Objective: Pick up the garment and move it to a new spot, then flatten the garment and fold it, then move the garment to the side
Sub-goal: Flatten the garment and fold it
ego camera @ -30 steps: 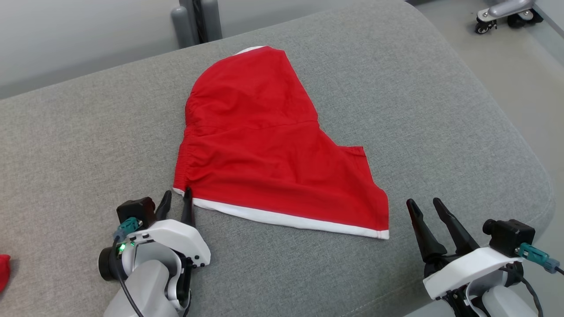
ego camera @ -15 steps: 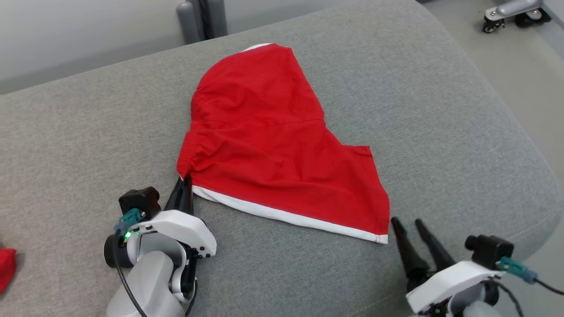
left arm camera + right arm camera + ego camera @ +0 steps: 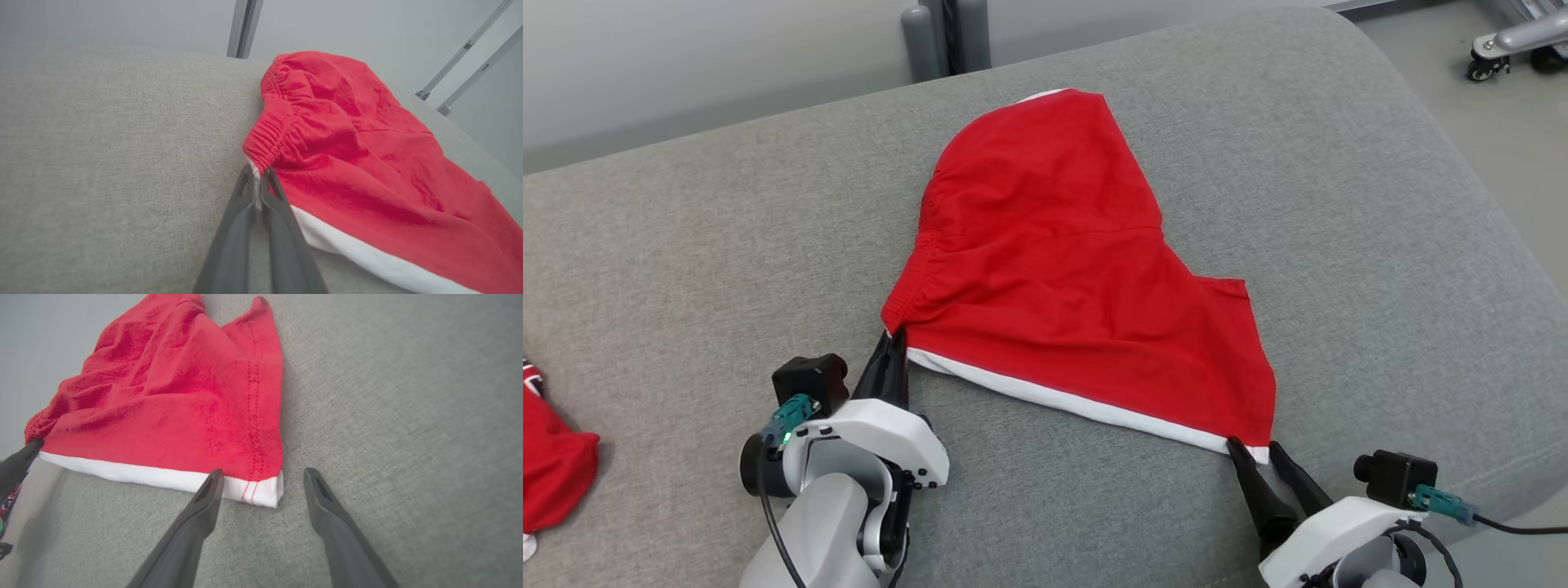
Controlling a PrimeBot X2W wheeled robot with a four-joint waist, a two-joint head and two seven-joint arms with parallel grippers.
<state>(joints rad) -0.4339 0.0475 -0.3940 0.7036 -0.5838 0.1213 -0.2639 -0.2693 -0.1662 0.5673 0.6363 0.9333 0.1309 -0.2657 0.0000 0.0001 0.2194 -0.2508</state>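
Red fabric garment with a gathered elastic edge and a white band, lying spread on the grey upholstered cushion, roughly mid-cushion.

The banded edge is its near side. It runs from the near-left corner to the near-right corner and slants nearer to you at the right. The rest of the cloth tapers away to the far side.

The left gripper is pinched tight on the near-left corner, where the elastic meets the band. In the left wrist view the two fingers meet on a sliver of white.

The right gripper stands wide apart and holds nothing. Its tips straddle the near-right corner. In the right wrist view one finger overlaps the band and the other lies over bare cushion.

The coming move likely turns on that straddle: the corner lies between the right tips, so you would need only to shut them.

- You cannot tell whether the right tips touch the cloth.
- You cannot tell how many layers the left pinch holds.
- The underside is hidden.
- A second red cloth is cut off at the left edge.
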